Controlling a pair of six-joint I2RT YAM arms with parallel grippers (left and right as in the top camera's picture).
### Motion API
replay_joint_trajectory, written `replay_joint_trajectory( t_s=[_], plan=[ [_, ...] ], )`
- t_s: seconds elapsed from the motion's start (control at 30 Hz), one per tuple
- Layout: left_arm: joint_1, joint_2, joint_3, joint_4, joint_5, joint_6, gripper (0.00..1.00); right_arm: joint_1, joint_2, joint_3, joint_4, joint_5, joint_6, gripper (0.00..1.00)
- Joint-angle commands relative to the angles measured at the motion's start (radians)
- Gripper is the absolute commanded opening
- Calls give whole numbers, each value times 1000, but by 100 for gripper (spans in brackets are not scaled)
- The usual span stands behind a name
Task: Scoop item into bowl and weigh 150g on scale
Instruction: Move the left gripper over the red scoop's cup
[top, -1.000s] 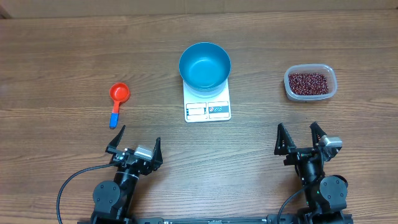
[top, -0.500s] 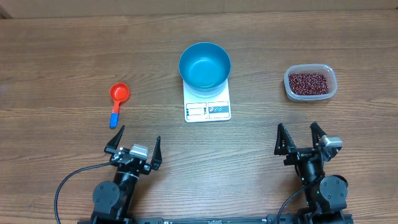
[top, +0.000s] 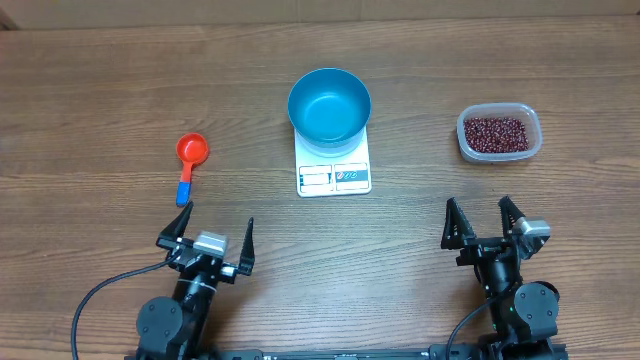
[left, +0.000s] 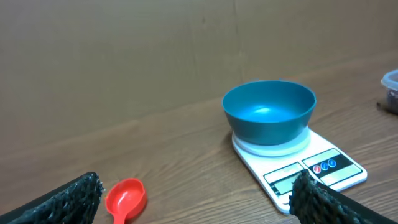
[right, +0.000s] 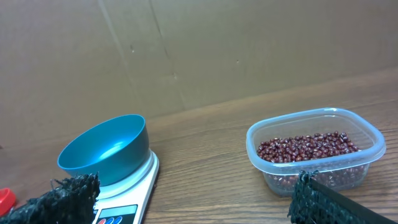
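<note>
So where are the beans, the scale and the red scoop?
beans (top: 497, 132): overhead view, middle of the heap.
scale (top: 335, 178): overhead view, its label panel.
red scoop (top: 192, 150): overhead view, its round cup.

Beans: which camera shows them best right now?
Right wrist: the beans lie close and individually distinct in the clear tub. Overhead shows them small, from above. Left wrist catches only the tub's cropped edge.

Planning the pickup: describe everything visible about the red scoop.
The scoop is a small plastic-looking measuring spoon: a round red cup with a short handle ending in a blue grip. It lies flat on the wooden table, cup up and empty, handle toward the robot, left of the scale. Only the table touches it.
</note>
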Motion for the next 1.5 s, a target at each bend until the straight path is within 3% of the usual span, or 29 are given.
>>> replay_joint_trajectory(
  t_s=[0.0, 0.2, 0.6, 1.23, 1.47],
  plan=[
    [5, -6, 59, -11, -3, -15, 100, 5, -8, -11, 3, 14, 0, 100],
    [5, 27, 82, -11, -3, -55, 100, 5, -8, -11, 3, 14, 0, 100],
    [5, 319, 292, -22, 28, -62, 100, 5, -8, -11, 3, 14, 0, 100],
    [6, 901, 903, -380, 220, -66, 100, 5, -8, -11, 3, 14, 0, 100],
    [6, 1006, 990, -407, 286, -65, 100, 5, -8, -11, 3, 14, 0, 100]
  ],
)
